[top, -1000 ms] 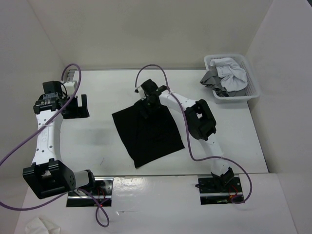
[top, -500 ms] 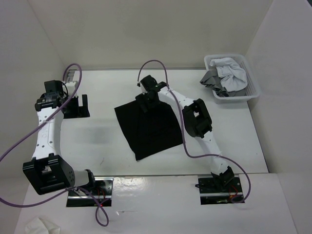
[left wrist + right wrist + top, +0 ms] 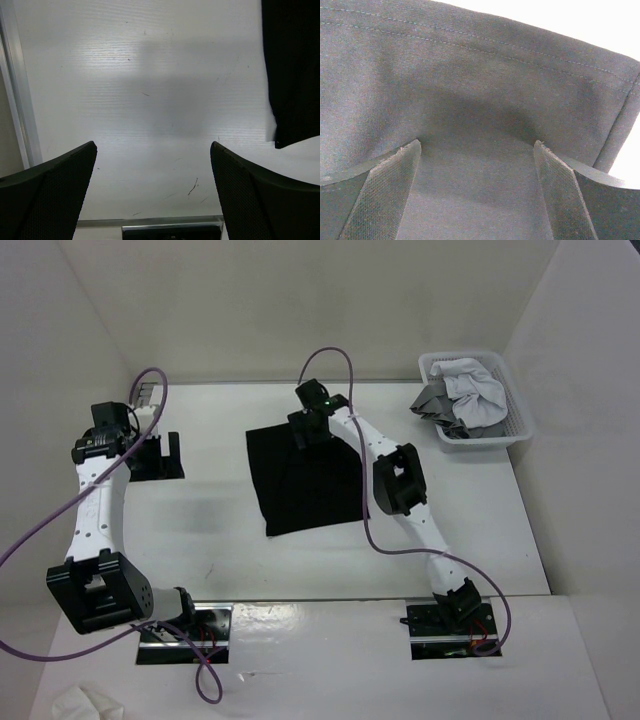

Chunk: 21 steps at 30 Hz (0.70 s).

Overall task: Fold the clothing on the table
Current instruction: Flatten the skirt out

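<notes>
The clothing point(image 3: 305, 485) is a black garment lying flat as a rough rectangle in the middle of the white table point(image 3: 200, 525). My right gripper point(image 3: 312, 430) is at its far edge, open, both fingertips down on the fabric. In the right wrist view, the stitched hem of the clothing point(image 3: 470, 75) runs across above the right gripper point(image 3: 477, 145), and nothing is pinched between the pads. My left gripper point(image 3: 155, 458) hangs open over bare table at the far left, well apart from the garment. In the left wrist view, the left gripper point(image 3: 153, 150) is wide open, with a corner of the clothing point(image 3: 292, 70) at the right.
A white basket point(image 3: 520, 430) at the far right corner holds a white garment point(image 3: 472, 380) and a grey garment point(image 3: 435, 400). White walls close the table's left, far and right sides. A metal edge strip point(image 3: 20, 100) runs along the table's side. Crumpled white material point(image 3: 85, 702) lies at the bottom left.
My right gripper has slid toward the far side and to the right, dragging the clothing with it and turning it squarer to the table. The left arm has barely shifted.
</notes>
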Tool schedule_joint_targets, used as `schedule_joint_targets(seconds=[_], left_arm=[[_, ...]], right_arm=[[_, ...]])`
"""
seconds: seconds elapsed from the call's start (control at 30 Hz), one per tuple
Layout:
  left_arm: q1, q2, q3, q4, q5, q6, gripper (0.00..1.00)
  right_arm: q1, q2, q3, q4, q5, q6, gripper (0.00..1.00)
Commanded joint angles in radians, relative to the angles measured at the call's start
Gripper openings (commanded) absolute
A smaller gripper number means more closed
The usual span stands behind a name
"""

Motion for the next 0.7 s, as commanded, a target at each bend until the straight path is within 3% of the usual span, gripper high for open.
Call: schedule_joint_targets(seconds=[0.0, 0.23, 0.4, 0.57, 0.67], left_arm=[[0.006, -0.001, 0.037, -0.014, 0.004, -0.011, 1.0], [0.006, 0.02, 0.059, -0.036, 0.092, 0.018, 1.0], [-0.04, 0.1, 0.158, -0.13, 0.26, 0.104, 1.0], [-0.072, 0.173, 0.172, -0.122, 0.354, 0.113, 1.0], [-0.096, 0.246, 0.181, -0.111, 0.403, 0.104, 1.0]], right_arm=[[-0.025, 0.053, 0.033, -0.07, 0.073, 0.031, 0.97], [-0.06, -0.063, 0.038, -0.081, -0.051, 0.02, 0.98], [-0.111, -0.324, -0.082, -0.046, -0.166, -0.04, 0.98], [-0.152, -0.583, -0.391, 0.056, -0.191, -0.155, 0.98], [-0.198, -0.66, -0.594, 0.13, -0.191, -0.19, 0.98]])
